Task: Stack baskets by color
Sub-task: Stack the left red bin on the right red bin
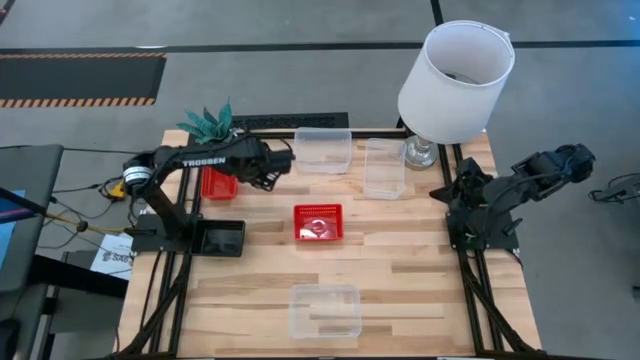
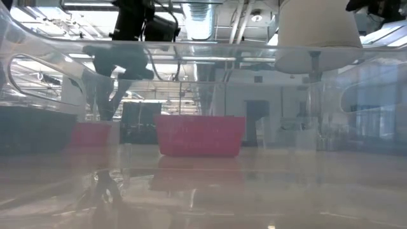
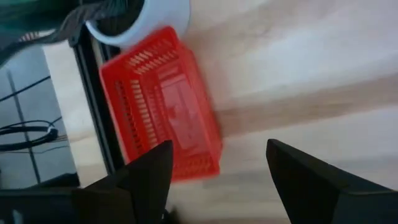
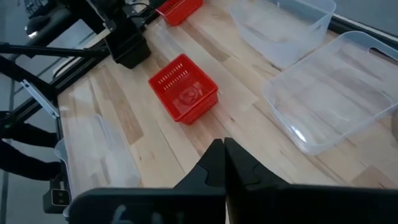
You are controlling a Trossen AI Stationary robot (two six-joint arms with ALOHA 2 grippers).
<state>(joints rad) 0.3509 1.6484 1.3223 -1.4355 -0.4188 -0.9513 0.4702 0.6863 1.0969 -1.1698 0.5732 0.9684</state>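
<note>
— Where does the sorting stand?

— The left claw (image 3: 214, 180) has its fingers spread wide apart with nothing between them, above a red basket (image 1: 219, 184) at the far left of the counter (image 1: 400, 270), beside the plant pot (image 3: 140, 22). From the wrist view that basket sits on the wood just past the fingers, not gripped. I can't tell whether it is one basket or a nested pair.

— And the other reds?

— One more red basket (image 1: 318, 222) stands alone mid-counter, well apart from the first. So I'd judge the red pile is the step in hand and not finished.

— The clear ones?

— Three, all separate: one (image 1: 323, 149) at the far edge, another (image 1: 384, 167) near the lamp (image 1: 455, 80), a third (image 1: 324, 310) at the near edge. A black basket (image 1: 220, 237) sits by the left arm's base.

— The right arm?

— Parked at the right edge, its claw (image 4: 224, 163) pinched together, empty.

— Next move?

— Probably the left claw goes for the far-left red basket: come down over one wall, a finger on each side, close, then carry it to the middle one and lower it squarely inside.
</note>
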